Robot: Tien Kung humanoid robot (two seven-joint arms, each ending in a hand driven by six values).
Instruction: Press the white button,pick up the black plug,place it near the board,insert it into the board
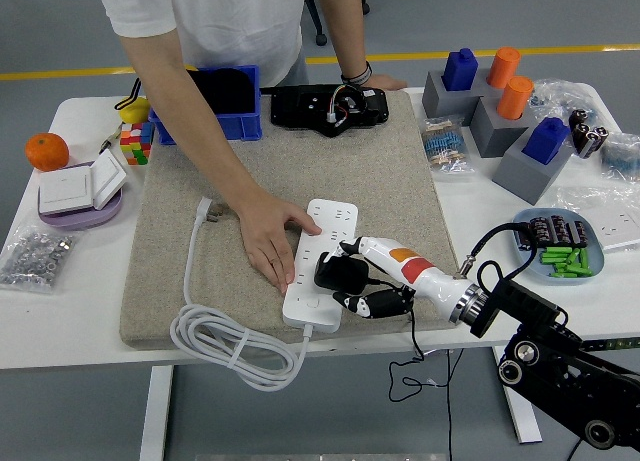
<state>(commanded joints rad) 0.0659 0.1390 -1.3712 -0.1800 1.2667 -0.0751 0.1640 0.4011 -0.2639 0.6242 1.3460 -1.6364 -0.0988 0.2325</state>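
A white power strip [322, 241] lies on the beige mat [300, 171], with its white cable [235, 346] coiled at the table's front edge. My right hand [352, 282] is shut on the black plug [338, 273] and holds it over the strip's near right part. The plug's thin black cord [415, 356] hangs off the table edge. A person's hand [268, 241] rests flat on the mat against the strip's left side. The strip's white button is in view near its front end. My left hand is out of view.
A blue bin [215, 101] and a black device [330, 106] stand at the back, where the person's other hand [380, 81] rests. Grey blocks with blue and orange pegs [500, 111] and a plate of batteries [560, 246] lie right. An orange [48, 151] and a switch panel [80, 186] are at the left.
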